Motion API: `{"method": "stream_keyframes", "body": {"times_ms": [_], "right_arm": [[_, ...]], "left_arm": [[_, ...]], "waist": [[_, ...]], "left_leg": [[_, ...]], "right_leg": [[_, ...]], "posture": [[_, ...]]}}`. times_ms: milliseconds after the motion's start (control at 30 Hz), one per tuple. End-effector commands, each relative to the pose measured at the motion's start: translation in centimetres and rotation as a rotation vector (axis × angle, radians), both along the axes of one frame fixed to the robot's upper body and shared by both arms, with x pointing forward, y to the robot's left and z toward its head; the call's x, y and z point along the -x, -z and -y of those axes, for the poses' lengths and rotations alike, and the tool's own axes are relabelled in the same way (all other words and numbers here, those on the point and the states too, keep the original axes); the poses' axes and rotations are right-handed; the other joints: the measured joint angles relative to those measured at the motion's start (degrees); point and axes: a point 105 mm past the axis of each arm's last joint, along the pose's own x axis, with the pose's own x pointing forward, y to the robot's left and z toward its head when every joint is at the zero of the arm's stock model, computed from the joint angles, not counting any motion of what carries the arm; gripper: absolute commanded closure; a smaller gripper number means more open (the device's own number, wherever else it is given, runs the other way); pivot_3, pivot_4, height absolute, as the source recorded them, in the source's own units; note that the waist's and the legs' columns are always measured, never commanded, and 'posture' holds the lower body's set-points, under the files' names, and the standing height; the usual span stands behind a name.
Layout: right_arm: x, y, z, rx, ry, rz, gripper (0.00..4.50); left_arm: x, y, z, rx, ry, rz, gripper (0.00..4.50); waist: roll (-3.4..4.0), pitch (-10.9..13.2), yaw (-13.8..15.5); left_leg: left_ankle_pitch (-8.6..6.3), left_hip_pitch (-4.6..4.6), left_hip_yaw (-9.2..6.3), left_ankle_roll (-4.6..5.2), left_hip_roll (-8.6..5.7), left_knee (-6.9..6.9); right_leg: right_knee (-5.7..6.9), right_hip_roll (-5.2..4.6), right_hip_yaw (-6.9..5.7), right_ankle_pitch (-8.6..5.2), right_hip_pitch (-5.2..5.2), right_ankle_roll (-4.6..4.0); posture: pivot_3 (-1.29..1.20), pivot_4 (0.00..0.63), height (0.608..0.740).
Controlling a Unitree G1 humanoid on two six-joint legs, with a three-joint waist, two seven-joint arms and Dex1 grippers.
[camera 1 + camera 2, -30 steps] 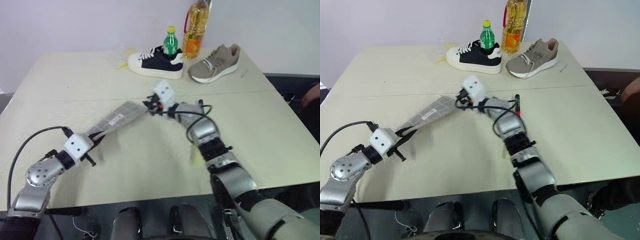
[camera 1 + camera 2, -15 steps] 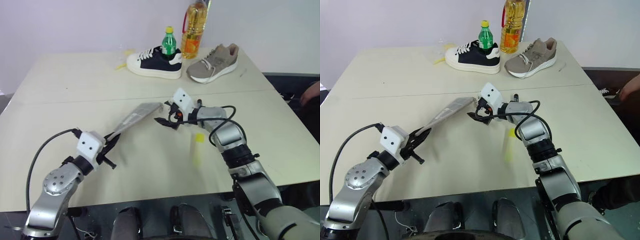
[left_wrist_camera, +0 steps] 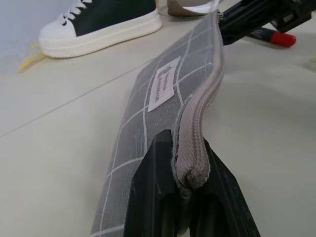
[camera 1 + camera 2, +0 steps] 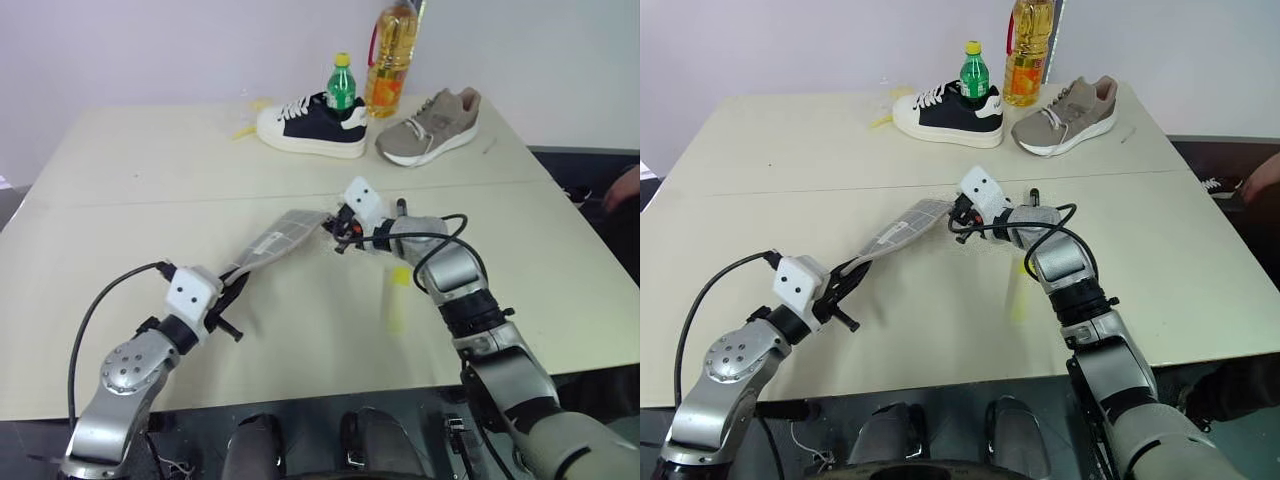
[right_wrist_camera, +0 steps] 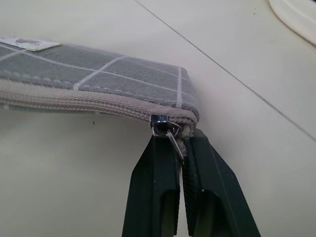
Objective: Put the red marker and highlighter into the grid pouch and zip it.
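Since the earlier frames the right gripper (image 5: 181, 148), which stood spread just short of the pouch's far end, has closed there; its two fingers are now clenched together at the corner where the zipper pull (image 5: 170, 133) hangs, and the pull sits right between the fingertips. The left arm has drawn inward with the pouch.

The left gripper (image 3: 186, 182) is clamped on the near end of the grid pouch (image 4: 280, 240), pinching the zipper seam. The pouch is held off the table (image 4: 150, 170), stretched between the two grippers, with its label facing up and left.

The zipper teeth look closed along the length that can be seen. The highlighter (image 4: 397, 298) lies on the table just left of the right forearm, outside the pouch. The red marker (image 3: 272, 36) lies on the table beyond the right gripper, also outside.

Judgement: neither pen is stowed. The fresh grip on the pull suggests the pouch is about to be unzipped; loading and closing remain.
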Motion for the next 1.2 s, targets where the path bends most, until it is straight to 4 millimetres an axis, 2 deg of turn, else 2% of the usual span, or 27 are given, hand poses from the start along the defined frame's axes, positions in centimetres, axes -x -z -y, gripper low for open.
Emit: {"method": "stream_keyframes", "body": {"times_ms": [33,200,433,467,533,600,633,700,933,1033,1167,1200], "right_arm": [[1.3,-1.3,-2.0,0.024,-0.086,0.064,4.44],[2.3,-1.2,-3.2,0.102,-0.110,0.111,4.44],[0.8,-1.0,-1.4,0.123,-0.021,0.113,4.44],[0.5,-0.9,-1.0,0.126,-0.008,0.108,3.94],[-0.2,-0.7,0.0,0.133,0.026,0.099,3.63],[-0.7,-0.5,0.7,0.133,0.053,0.091,2.71],[-0.9,-0.5,1.0,0.128,0.064,0.084,2.09],[-1.2,-0.3,1.3,0.104,0.080,0.059,1.21],[-1.4,-0.1,1.0,-0.016,0.133,-0.026,1.21],[-1.5,-0.3,0.9,-0.044,0.155,-0.040,2.09],[-1.2,-0.3,0.7,-0.037,0.155,-0.036,4.17],[-1.1,-0.3,0.6,-0.036,0.154,-0.035,4.47]], "left_arm": [[-0.1,-0.9,2.0,0.008,0.049,0.037,4.50],[-0.6,-1.2,5.0,0.061,0.095,0.039,4.50],[-0.4,-1.2,4.4,0.067,0.070,0.038,4.50],[-0.4,-1.3,4.1,0.066,0.062,0.040,4.50],[-0.3,-1.4,3.4,0.065,0.041,0.043,4.50],[-0.2,-1.4,2.8,0.063,0.024,0.045,4.50],[-0.1,-1.5,2.6,0.063,0.017,0.047,4.50],[0.0,-1.6,2.4,0.065,0.012,0.051,4.50],[-0.2,-2.1,2.6,0.072,0.006,0.069,4.50],[-0.4,-2.1,2.7,0.070,0.003,0.076,4.50],[-0.6,-2.2,2.5,0.065,-0.009,0.087,4.50],[-0.7,-2.2,2.5,0.065,-0.012,0.089,4.50]], "waist": [[-0.01,0.00,0.04],[-0.01,-0.01,0.29],[-0.03,-0.02,0.86],[-0.03,-0.02,0.87],[-0.03,-0.02,0.89],[-0.02,-0.02,0.88],[-0.02,-0.01,0.90],[-0.02,-0.01,0.91],[-0.02,-0.01,0.92],[-0.02,-0.01,0.94],[-0.02,-0.01,0.99],[-0.02,-0.01,0.98]], "left_leg": [[0.00,0.00,0.00,0.00,0.00,0.01],[0.00,0.00,0.00,0.00,0.00,0.01],[0.00,0.01,0.01,0.00,0.00,0.02],[0.00,0.01,0.01,0.00,0.00,0.03],[0.00,0.01,0.00,0.00,0.00,0.03],[0.00,0.01,0.00,0.00,0.00,0.03],[0.00,0.01,0.00,0.00,0.00,0.03],[0.00,0.01,0.01,0.00,0.00,0.03],[0.00,0.01,0.00,0.01,0.00,0.03],[0.00,0.01,0.00,0.01,0.00,0.03],[0.00,0.00,0.00,0.01,0.00,0.04],[0.00,0.00,0.00,0.01,0.00,0.04]], "right_leg": [[0.00,0.00,0.00,0.00,0.01,0.00],[-0.01,0.01,0.00,0.00,0.01,0.00],[-0.02,0.02,0.00,0.00,0.01,0.00],[-0.03,0.02,0.00,0.00,0.02,0.00],[-0.03,0.01,0.00,0.00,0.02,0.00],[-0.03,0.02,0.00,0.00,0.02,-0.01],[-0.03,0.02,0.00,0.00,0.02,-0.01],[-0.02,0.02,0.00,0.00,0.02,-0.01],[-0.02,0.02,0.00,0.01,0.03,-0.01],[-0.02,0.02,0.00,0.01,0.03,-0.01],[-0.02,0.01,0.00,0.01,0.04,-0.02],[-0.02,0.01,0.00,0.01,0.04,-0.01]], "posture": [[0.00,0.150,0.705],[0.00,0.150,0.705],[0.00,0.150,0.705],[0.00,0.150,0.705],[0.00,0.150,0.705],[0.00,0.150,0.705],[0.00,0.150,0.705],[0.00,0.150,0.705],[0.00,0.150,0.705],[0.00,0.150,0.705],[0.00,0.150,0.705],[0.00,0.150,0.705]]}}
